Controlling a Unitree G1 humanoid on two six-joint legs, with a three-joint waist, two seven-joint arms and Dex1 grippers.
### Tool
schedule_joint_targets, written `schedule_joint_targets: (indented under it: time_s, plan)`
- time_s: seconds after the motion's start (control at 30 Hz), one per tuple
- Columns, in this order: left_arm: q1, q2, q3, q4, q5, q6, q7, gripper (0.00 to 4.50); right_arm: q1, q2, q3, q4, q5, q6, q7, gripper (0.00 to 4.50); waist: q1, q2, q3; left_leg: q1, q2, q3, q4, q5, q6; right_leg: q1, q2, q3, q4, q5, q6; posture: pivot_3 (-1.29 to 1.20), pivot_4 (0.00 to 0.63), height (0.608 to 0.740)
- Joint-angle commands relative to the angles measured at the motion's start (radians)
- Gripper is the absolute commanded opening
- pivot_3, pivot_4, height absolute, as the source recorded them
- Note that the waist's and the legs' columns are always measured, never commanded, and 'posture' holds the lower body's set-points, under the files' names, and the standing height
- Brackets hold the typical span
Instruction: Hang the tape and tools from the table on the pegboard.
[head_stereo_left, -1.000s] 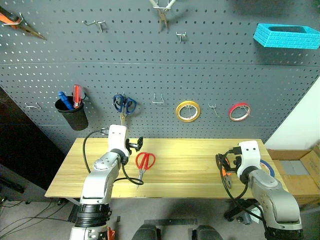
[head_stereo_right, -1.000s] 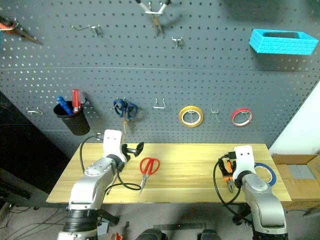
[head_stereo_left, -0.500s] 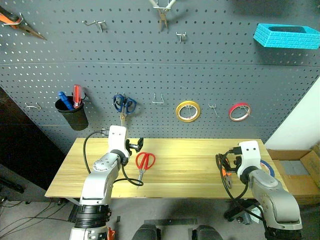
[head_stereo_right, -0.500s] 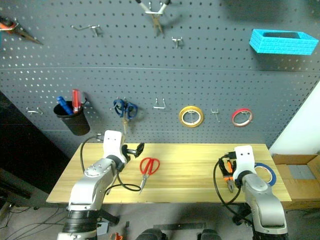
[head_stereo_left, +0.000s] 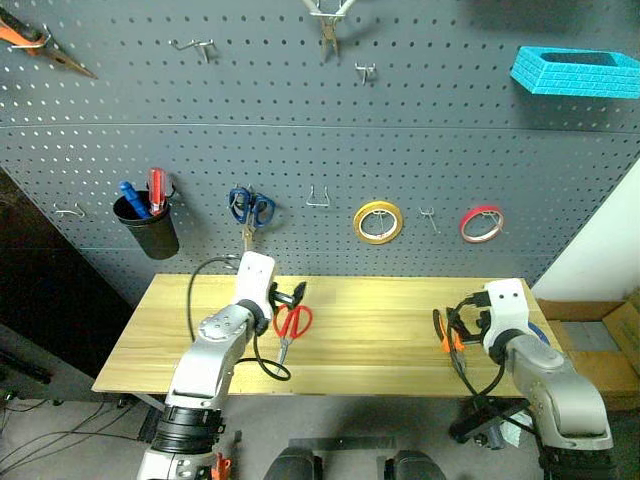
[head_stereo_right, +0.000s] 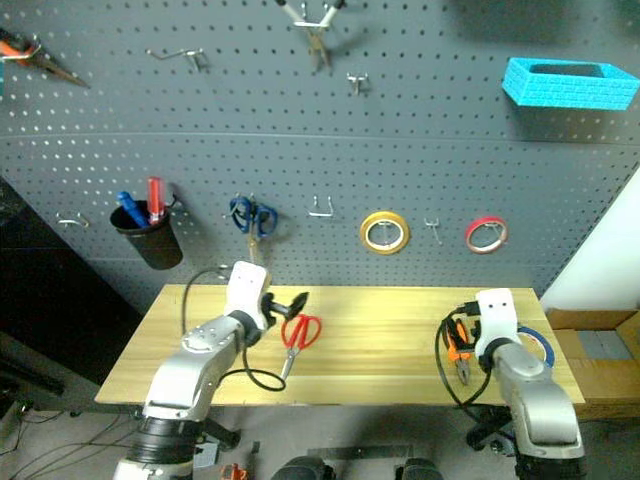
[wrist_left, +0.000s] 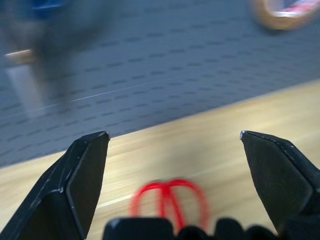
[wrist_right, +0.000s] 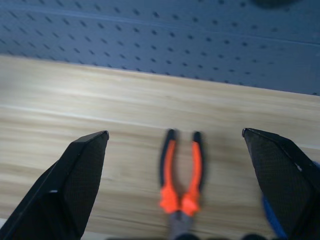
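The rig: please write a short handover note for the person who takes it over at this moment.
Left gripper: jaws open, empty, over the red-handled scissors on the table.
Right gripper: jaws open, empty, over the pliers.
Blue tape lies on the table beside the right arm.
Done: none of these hangs on the pegboard yet.
Left: grasp and hang the scissors, pliers and tape. I cannot make out the small screwdriver-like tool.

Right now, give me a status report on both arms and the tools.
Left gripper open over red-handled scissors. Right gripper open over orange-and-black pliers. Both tools flat on light wooden table. Nothing between.
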Motion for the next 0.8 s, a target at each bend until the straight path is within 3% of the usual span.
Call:
schedule_joint_targets:
  time_s: [0.03,0.43,0.8]
  plan:
    - [-0.089,-0.017,-0.098,0.018,-0.003,-0.011,-0.089,4.50,-0.064,-0.058,-0.038,0.088,0.010,-0.028,0.048,4.49,-0.001,0.000,0.004,0.000,0.000,0.000,0.000,0.001,0.001,0.000,0.000,-0.001,-0.001,0.000,0.000,0.03,0.082,0.740]
    - [-0.328,-0.206,-0.268,0.271,-0.090,-0.002,-0.371,4.50,-0.333,-0.231,-0.082,0.652,0.052,-0.041,0.231,4.49,-0.037,0.001,0.105,-0.009,0.001,0.002,0.000,0.002,0.004,-0.004,-0.003,0.000,-0.004,0.002,0.000,-0.06,0.239,0.740]
    - [-0.413,-0.319,-0.323,0.412,-0.069,-0.065,-0.469,4.50,-0.527,-0.262,-0.097,0.989,0.069,-0.075,0.272,4.49,-0.061,-0.002,0.195,-0.018,0.000,0.002,0.000,0.002,0.005,-0.011,-0.011,-0.003,-0.005,0.001,-0.001,-0.06,0.329,0.740]
